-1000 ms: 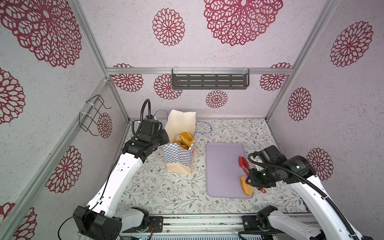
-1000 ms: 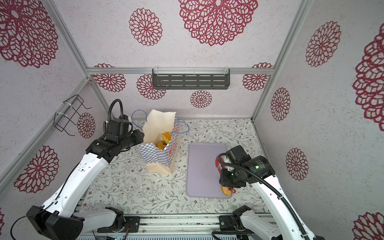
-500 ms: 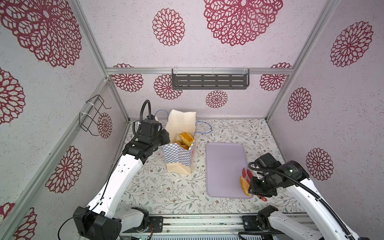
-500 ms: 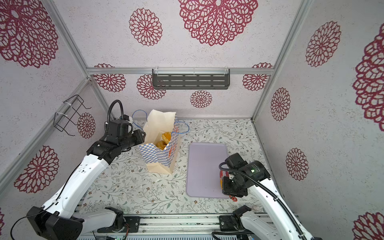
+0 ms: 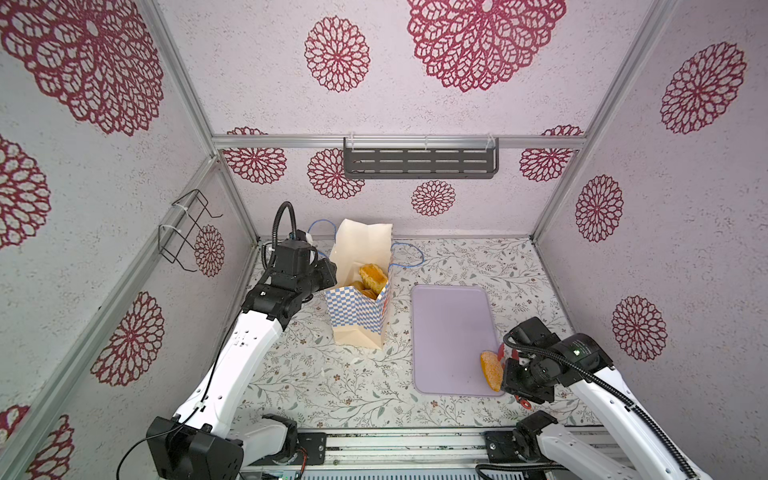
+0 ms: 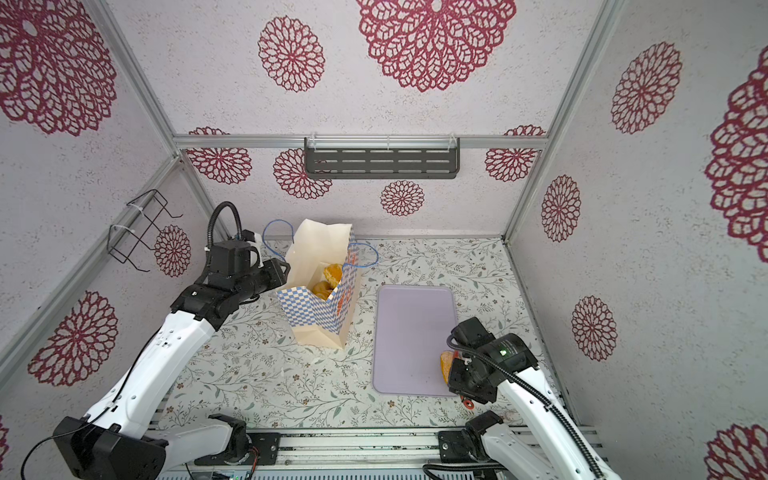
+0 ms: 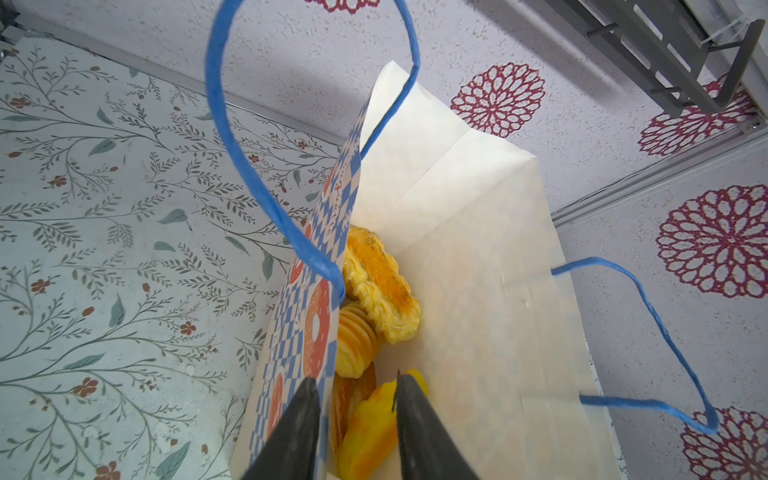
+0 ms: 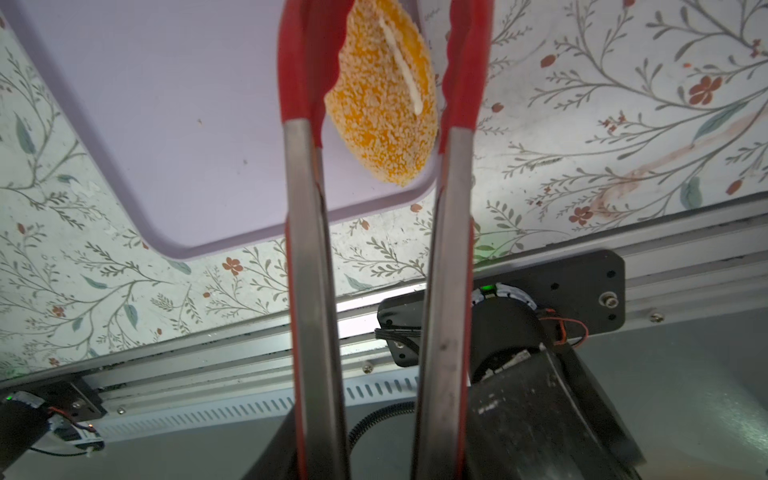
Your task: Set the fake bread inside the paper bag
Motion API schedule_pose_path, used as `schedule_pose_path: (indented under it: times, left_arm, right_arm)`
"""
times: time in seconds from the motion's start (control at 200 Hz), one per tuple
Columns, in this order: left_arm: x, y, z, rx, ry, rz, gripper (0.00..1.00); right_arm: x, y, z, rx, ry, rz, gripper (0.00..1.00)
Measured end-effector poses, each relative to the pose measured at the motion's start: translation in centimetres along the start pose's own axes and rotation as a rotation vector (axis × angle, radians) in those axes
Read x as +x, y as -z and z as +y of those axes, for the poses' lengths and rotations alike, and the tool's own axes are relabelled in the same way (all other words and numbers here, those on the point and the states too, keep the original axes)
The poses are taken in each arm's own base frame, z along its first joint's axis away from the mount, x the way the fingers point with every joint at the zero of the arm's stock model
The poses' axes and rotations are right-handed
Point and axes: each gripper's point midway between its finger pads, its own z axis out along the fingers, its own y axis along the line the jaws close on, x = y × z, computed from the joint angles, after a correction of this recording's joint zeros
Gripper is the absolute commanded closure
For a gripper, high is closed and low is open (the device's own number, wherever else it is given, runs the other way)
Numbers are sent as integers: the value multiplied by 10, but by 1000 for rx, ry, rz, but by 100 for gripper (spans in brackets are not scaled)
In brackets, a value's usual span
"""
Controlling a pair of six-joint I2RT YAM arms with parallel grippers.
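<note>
Right gripper (image 5: 514, 376), in both top views, clasps the handles of the red tongs (image 5: 523, 402) at the near right corner of the lilac tray (image 5: 451, 332). The tongs' red tips flank an oval bun (image 5: 490, 371), one piece of the fake bread, which is at that same corner, by the tray's right edge. The paper bag (image 5: 357, 316) stands upright on the flowered surface (image 5: 332, 382) just left of the tray, its mouth open, with golden pastries (image 5: 372, 276) inside. The left gripper (image 5: 328, 276) is at the bag's rim, on the side away from the tray.

From the left wrist, the left gripper (image 7: 355, 386) has its jaws apart, astride the bag's checkered wall: one finger (image 7: 299, 428) is outside and the other inside. A gap shows between them, so the paper is not pinched. Beyond them in the bag lie a ribbed roll (image 7: 353, 345), a flaky pastry (image 7: 382, 286) and a yellow piece (image 7: 370, 432). A blue cord handle (image 7: 232, 166) arches above the wall.

From the right wrist, the tongs' steel arms (image 8: 307, 249) run out from the right gripper, whose own fingers barely show. The bun (image 8: 382, 95) is between the red tips (image 8: 301, 75), over the tray's rounded corner. Whether it is lifted off the tray I cannot tell.
</note>
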Motion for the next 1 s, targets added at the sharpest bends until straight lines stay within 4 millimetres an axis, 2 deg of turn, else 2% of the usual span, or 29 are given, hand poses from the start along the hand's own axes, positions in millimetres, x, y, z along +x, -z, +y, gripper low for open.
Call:
schedule_pose_path:
  times: [0.185, 0.33, 0.465, 0.605, 0.72, 0.861, 0.996]
  left_arm:
    - [-1, 0, -1, 13, 3, -1, 65]
    - [-2, 2, -2, 26, 5, -7, 65]
    - [0, 3, -2, 30, 5, -5, 65]
    - [0, 3, -2, 32, 8, -4, 65]
    - [0, 3, -2, 33, 9, -6, 65]
    - [0, 3, -2, 32, 11, -6, 65]
    - [0, 2, -1, 31, 16, -6, 65]
  right_arm:
    - [7, -19, 4, -38, -65, 41, 59]
    - [8, -23, 5, -60, -102, 41, 58]
    - [11, -28, 9, -104, -131, 49, 64]
    - [16, -36, 17, -151, -160, 85, 65]
    - [11, -34, 30, -197, -157, 94, 66]
    - [-5, -26, 55, -263, -140, 85, 66]
    - [-16, -27, 75, -300, -114, 90, 67]
